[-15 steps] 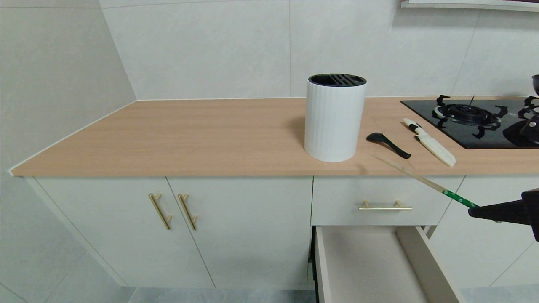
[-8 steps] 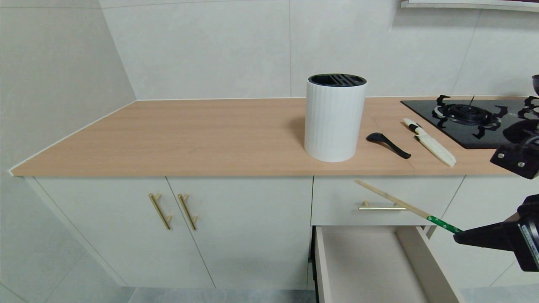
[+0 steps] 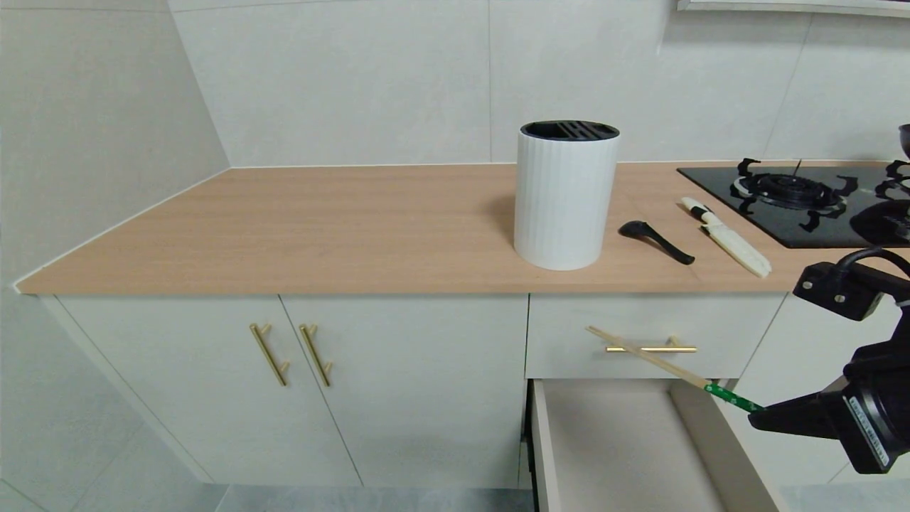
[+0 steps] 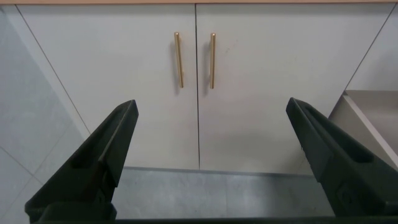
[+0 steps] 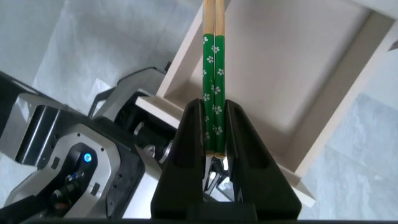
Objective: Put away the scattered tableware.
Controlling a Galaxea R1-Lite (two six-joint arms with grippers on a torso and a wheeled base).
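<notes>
While the right gripper (image 3: 755,418) (image 5: 214,118) pinches tight on the green end of the chopsticks (image 3: 654,359) (image 5: 214,37), the two sticks point out over the open drawer (image 3: 540,441) (image 5: 292,68). The sticks lie side by side and slant up and to the left. In the head view their bare wood tips cross in front of the gold handle (image 3: 650,348) of the shut drawer above.

Up on the wooden counter (image 3: 320,227) stands a tall white holder (image 3: 565,203) with a black top full of slots. Just to its right lies a small black spoon (image 3: 654,240). A knife (image 3: 725,238) lies a little farther right, near the black stove (image 3: 789,199). The spoon and the knife do not touch.

The left gripper (image 4: 211,109) hangs low, in front of the two cupboard doors (image 4: 196,59) with the long gold handles. Its fingers are spread wide, and nothing is between them. The edge of the open drawer (image 4: 367,118) shows off to one side of it.
</notes>
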